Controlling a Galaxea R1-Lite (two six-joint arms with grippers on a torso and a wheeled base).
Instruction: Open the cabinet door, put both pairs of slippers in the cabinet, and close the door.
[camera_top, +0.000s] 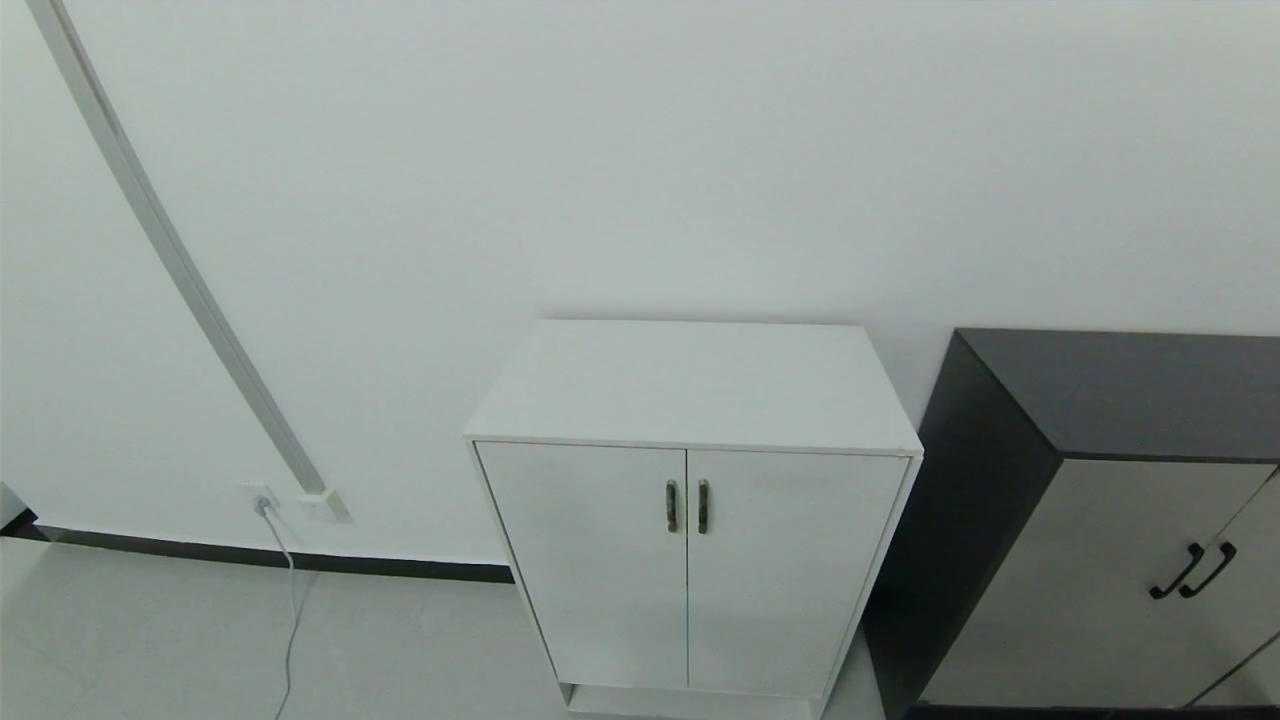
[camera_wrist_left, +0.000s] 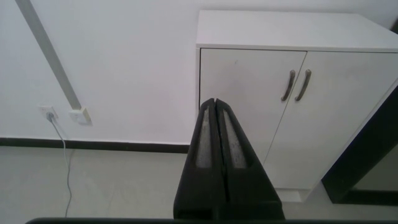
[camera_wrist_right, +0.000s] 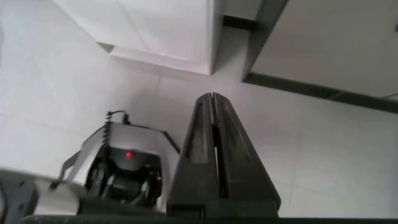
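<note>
A white two-door cabinet stands against the wall with both doors closed, and two dark vertical handles meet at its centre. The same cabinet sits ahead of my left gripper, whose fingers are pressed together with nothing between them, some distance short of the left door. My right gripper is shut and holds nothing; it hangs above the tiled floor, near the white cabinet's bottom corner.
A black-sided cabinet with grey doors and black handles stands close to the right of the white one. A wall socket with a grey cable and a slanted cable duct are on the left. Open grey floor lies left of the cabinet.
</note>
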